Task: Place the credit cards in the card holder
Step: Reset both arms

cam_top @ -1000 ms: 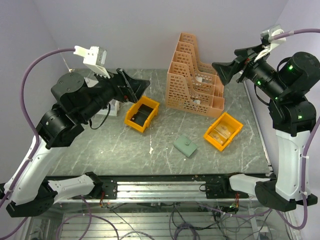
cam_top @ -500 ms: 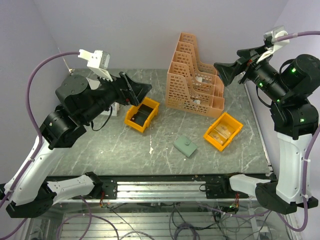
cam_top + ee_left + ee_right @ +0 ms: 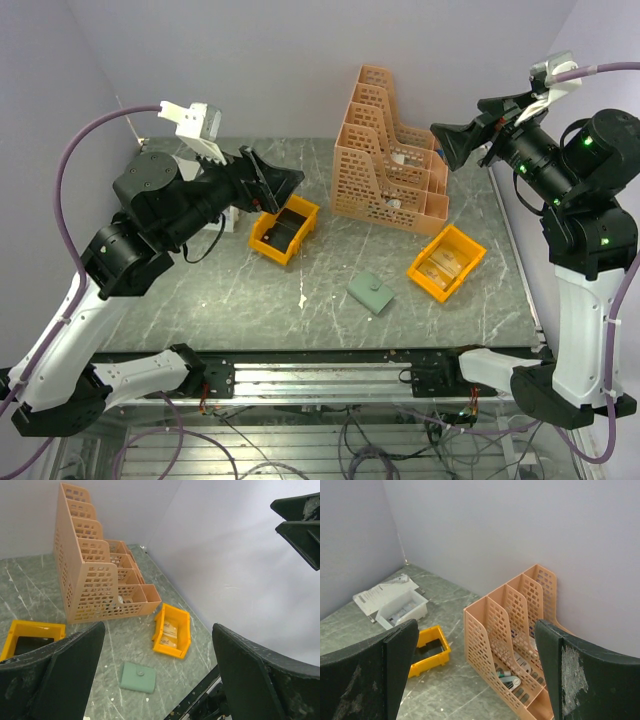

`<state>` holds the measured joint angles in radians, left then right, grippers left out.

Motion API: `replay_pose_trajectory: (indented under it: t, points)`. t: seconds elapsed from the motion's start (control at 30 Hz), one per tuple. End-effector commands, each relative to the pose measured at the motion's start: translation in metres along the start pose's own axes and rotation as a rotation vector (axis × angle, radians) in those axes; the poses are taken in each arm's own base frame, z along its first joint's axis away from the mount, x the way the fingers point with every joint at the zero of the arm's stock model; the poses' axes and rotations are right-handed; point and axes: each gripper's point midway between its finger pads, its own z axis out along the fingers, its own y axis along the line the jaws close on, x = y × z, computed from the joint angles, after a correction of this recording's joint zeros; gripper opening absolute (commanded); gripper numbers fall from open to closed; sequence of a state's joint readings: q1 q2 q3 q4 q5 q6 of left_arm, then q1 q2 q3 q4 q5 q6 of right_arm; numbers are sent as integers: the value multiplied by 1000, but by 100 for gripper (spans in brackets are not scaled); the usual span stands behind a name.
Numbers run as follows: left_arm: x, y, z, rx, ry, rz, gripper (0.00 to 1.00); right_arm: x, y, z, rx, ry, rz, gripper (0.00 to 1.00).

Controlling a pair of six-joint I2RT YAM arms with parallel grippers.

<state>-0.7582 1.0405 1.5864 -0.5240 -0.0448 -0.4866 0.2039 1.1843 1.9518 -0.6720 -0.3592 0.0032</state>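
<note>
Tan credit cards [image 3: 443, 263] lie in the yellow bin [image 3: 425, 286] just right of the folded grey-green card holder [image 3: 371, 292], below and nearest the right gripper [image 3: 447, 145], which, like the left gripper [image 3: 285, 182], gapes wide and empty.

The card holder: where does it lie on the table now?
In the top view the card holder lies closed right of centre, just left of the right yellow bin, not touching it.

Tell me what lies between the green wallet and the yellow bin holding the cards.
Nothing; only bare tabletop separates the card holder from that yellow bin, as the top view shows.
</note>
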Motion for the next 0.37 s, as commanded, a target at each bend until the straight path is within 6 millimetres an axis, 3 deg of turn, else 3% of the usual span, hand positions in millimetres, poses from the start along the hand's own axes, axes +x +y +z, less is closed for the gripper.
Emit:
replay_pose_trajectory:
  t: [0.0, 0.33]
  points:
    - [-4, -4, 0, 24, -19, 7, 100, -3, -3, -6, 24, -5, -8, 100]
    - [-2, -2, 2, 19, -14, 14, 100, -2, -3, -6, 15, 1, -23, 100]
